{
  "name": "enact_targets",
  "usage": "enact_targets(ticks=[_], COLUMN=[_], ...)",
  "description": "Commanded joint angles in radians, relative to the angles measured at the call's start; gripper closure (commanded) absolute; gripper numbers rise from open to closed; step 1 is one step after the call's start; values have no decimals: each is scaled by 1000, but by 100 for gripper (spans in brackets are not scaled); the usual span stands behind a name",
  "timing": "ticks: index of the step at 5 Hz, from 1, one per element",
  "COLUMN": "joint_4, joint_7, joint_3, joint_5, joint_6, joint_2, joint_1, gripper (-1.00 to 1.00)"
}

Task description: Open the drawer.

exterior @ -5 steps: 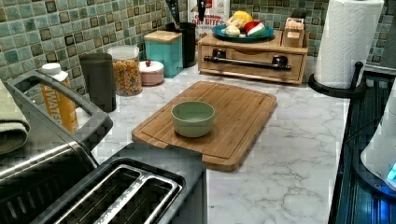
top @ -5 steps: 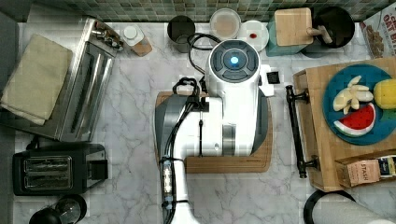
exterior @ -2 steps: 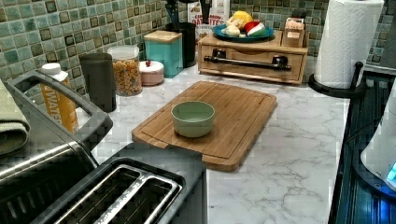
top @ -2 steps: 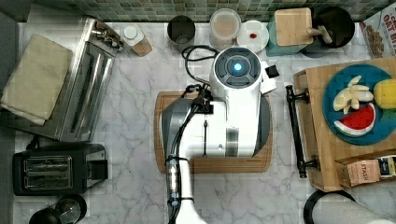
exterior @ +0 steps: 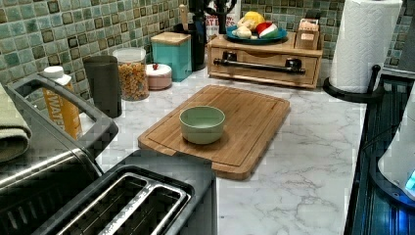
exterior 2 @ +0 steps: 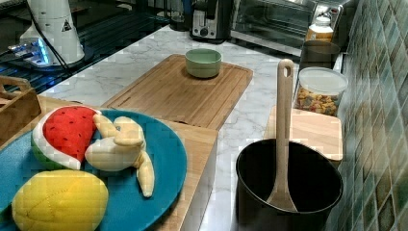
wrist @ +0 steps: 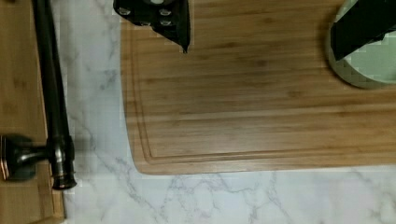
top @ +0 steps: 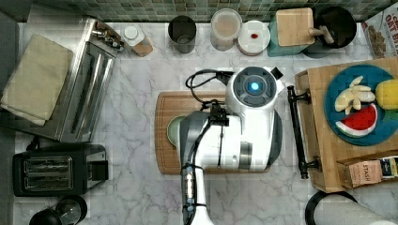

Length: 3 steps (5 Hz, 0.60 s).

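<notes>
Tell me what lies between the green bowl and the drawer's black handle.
In the left view, bare cutting board, then a marble counter strip, separate bowl and handle.

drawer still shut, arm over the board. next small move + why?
Probably carry the gripper sideways off the grooved wooden cutting board toward the long black bar handle of the light-wood drawer. The wrist view shows open fingers above the board, with a strip of marble between board and handle, and the drawer front sits flush.

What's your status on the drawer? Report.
Gripper open, over cutting board. Drawer closed, handle untouched. Green bowl on board, off the path.
</notes>
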Motion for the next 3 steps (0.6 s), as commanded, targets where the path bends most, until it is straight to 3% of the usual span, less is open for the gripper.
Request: enact_targets(ticks=[1,3], joint_4=[-141,-275], joint_7=[-255,-371], joint_3=[-104,-135], joint_5=[-36,-76], joint_6=[117,315], joint_2=[-101,-121], joint_1=[-77,-100], gripper=[-100,-100])
